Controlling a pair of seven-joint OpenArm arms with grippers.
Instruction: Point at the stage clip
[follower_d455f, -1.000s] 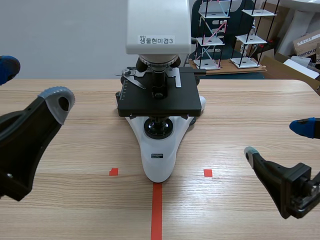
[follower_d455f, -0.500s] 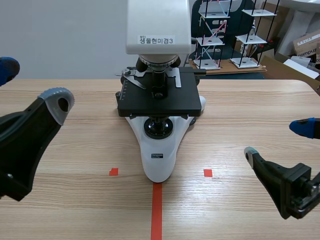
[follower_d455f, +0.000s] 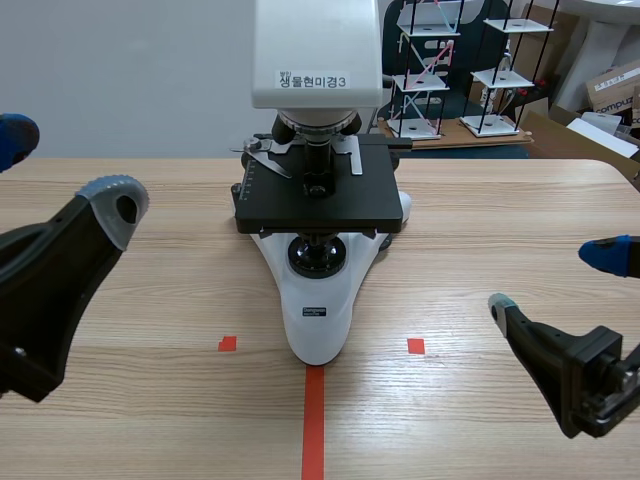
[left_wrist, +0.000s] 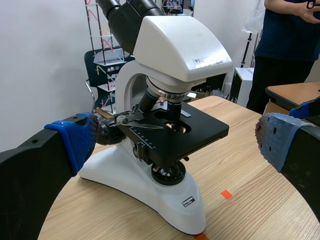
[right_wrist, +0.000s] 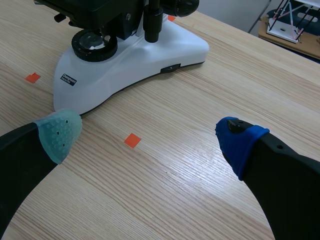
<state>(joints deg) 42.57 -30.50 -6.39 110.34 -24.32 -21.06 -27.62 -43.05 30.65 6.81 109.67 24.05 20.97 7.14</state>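
- Grippers sit nearest: left gripper (follower_d455f: 65, 168) is level with the stage at the left side, fingers spread wide, nothing between them.
- right gripper (follower_d455f: 551, 279) is low at the right side, fingers also wide apart and holding nothing. In its wrist view the microscope base lies ahead of it, not touching.
- tabletop (follower_d455f: 480, 210) is light wood grain, with an orange-red tape line and two small squares toward the near edge.
- microscope (follower_d455f: 318, 310) is white and stands upright mid-tabletop between the two grippers, touching neither. The front of its base meets the far end of the tape line.
- stage (follower_d455f: 320, 208) is a flat black plate above the base, under the objectives.
- stage clip (follower_d455f: 262, 152) is silver metal, on the rear left part of the stage just beside the objective, well apart from both grippers. In the left wrist view it is ahead of the gripper, level with its fingertips.
- Far side: wire shelf models (follower_d455f: 430, 70) and cardboard boxes (follower_d455f: 610, 85) stand behind the tabletop. A person (left_wrist: 285, 40) in a dark top stands beyond the microscope in the left wrist view.
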